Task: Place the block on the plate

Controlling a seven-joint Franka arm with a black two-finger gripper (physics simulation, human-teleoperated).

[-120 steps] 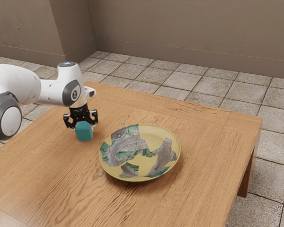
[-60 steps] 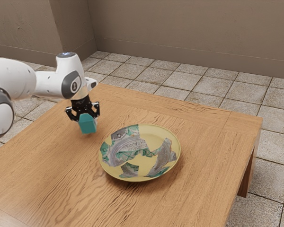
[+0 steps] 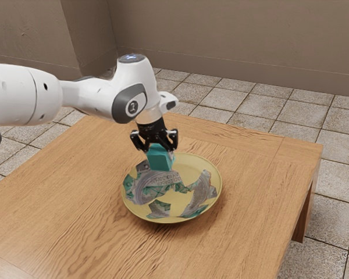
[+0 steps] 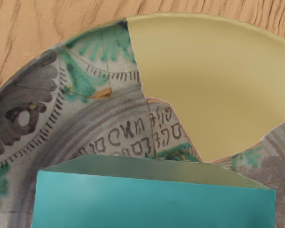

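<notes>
Exterior view: I had the block (image 3: 160, 160) up in the tool (image 3: 160, 152), with the black fingers (image 3: 138, 140) on two opposite sides of it, parted only as far as its width and closed on it. The block was blue-green, and it hung below the tool over the plate (image 3: 189, 167), toward the part of the plate nearer the arm (image 3: 92, 93). I could not tell how much of a gap lay between the block's underside and the plate.

The white arm came in from the exterior view's left and bent down at the wrist, so that the tool pointed at the plate. The plate was wide, round and shallow, and it sat on the wooden tabletop (image 3: 70, 215). Plain yellow areas on it met patterned pieces in grey and green, some of them lettered. Past the tabletop I saw a floor (image 3: 291, 121) of pale square tiles and a brown wall (image 3: 232, 38).

In the wrist view I had the block close under the hand, one blue-green face showing bright and the face next to it darker. The lettering on the plate ran right beside the block's edge, a large yellow area lay next to that, and the wood grain of the tabletop showed past the plate's curved rim.
</notes>
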